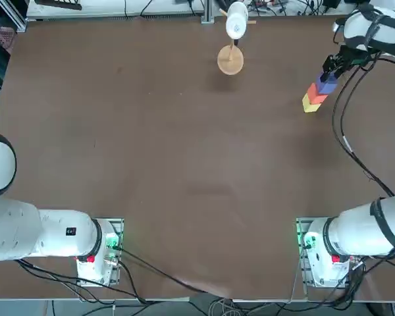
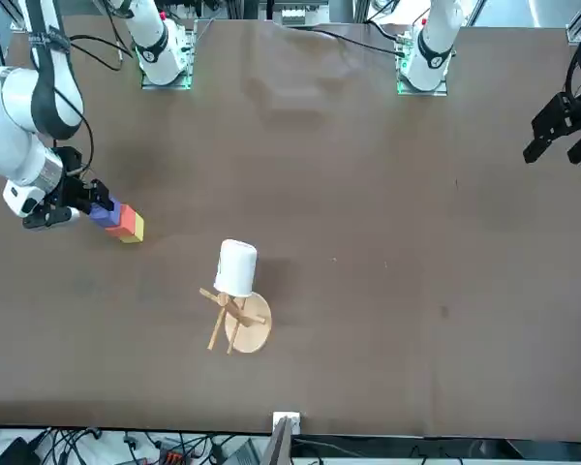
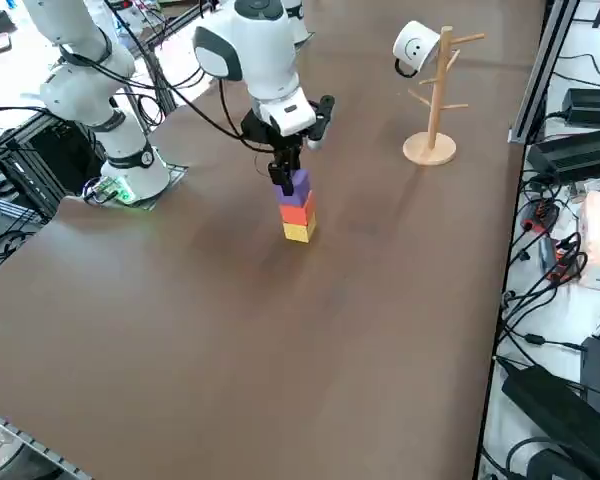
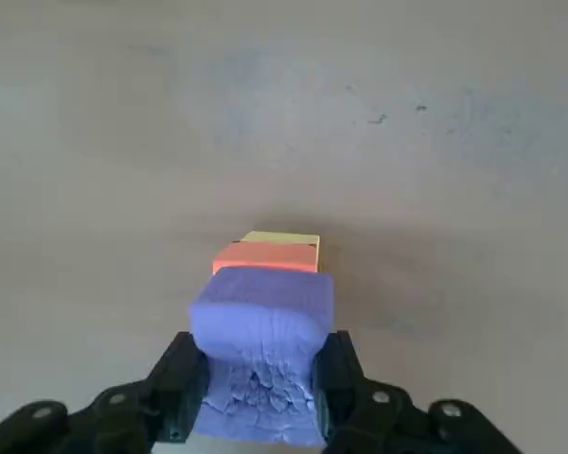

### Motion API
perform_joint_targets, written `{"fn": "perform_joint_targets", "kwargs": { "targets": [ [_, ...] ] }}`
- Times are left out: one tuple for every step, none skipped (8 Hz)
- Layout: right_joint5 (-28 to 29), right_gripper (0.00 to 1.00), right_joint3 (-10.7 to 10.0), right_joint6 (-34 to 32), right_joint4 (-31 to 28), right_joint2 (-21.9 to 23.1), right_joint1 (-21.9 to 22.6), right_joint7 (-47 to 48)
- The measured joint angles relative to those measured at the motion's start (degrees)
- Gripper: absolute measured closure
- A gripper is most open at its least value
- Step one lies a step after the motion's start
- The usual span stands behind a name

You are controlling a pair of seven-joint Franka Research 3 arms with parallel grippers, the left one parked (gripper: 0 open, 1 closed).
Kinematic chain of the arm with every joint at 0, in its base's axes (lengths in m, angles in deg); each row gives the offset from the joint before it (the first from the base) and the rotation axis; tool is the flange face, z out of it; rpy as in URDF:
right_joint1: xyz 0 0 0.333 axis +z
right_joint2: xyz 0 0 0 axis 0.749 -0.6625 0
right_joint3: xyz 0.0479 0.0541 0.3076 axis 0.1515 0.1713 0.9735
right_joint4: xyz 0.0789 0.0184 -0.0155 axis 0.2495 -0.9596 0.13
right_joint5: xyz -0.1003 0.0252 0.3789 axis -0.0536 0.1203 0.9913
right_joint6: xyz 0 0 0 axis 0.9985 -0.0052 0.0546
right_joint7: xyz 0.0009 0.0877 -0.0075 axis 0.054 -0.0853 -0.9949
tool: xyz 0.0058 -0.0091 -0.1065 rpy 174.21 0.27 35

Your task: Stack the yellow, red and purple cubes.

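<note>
Three cubes stand in one column at the far right of the table: the yellow cube [image 3: 299, 232] on the brown tabletop, the red cube [image 3: 297, 212] on it, the purple cube [image 3: 295, 184] on top. My right gripper [image 3: 284, 176] reaches down from above and is shut on the purple cube [image 4: 261, 348], its black fingers [image 4: 183, 385] pressed against two opposite sides. The wrist view shows thin edges of the red cube [image 4: 265, 256] and yellow cube [image 4: 280, 237] beyond the purple one. From overhead the stack [image 1: 316, 95] appears leaning, purple cube [image 1: 326, 84] under the gripper [image 1: 330, 71].
A round wooden-based stand [image 1: 230, 60] with pegs carries a white cup [image 1: 236, 21] at the far middle of the table. Black cables [image 1: 355, 145] trail from my right arm over the table's right side. The table's right edge [image 3: 500, 290] lies well away from the stack.
</note>
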Motion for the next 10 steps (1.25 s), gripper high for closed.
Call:
{"fn": "perform_joint_targets", "kwargs": {
  "targets": [
    [0.00, 0.40, 0.00, 0.11, -0.16, -0.07, 0.05, 0.01],
    [0.00, 0.40, 0.00, 0.21, -0.24, -0.18, 0.14, 0.02],
    [0.00, 0.38, 0.00, 0.30, -0.24, -0.32, 0.21, 0.19],
    [0.00, 0.37, 0.00, 0.34, -0.25, -0.47, 0.25, 0.71],
    [0.00, 0.36, 0.00, 0.36, -0.27, -0.63, 0.31, 1.31],
    [0.00, 0.35, 0.00, 0.39, -0.27, -0.71, 0.37, 1.58],
    [0.00, 0.33, 0.00, 0.40, -0.27, -0.73, 0.38, 1.70],
    [0.00, 0.22, 0.00, 0.41, -0.27, -0.73, 0.38, 1.78],
    [0.00, 0.13, 0.00, 0.46, -0.27, -0.73, 0.38, 1.78],
    [0.00, 0.10, 0.00, 0.49, -0.27, -0.73, 0.38, 1.82]
  ]
}}
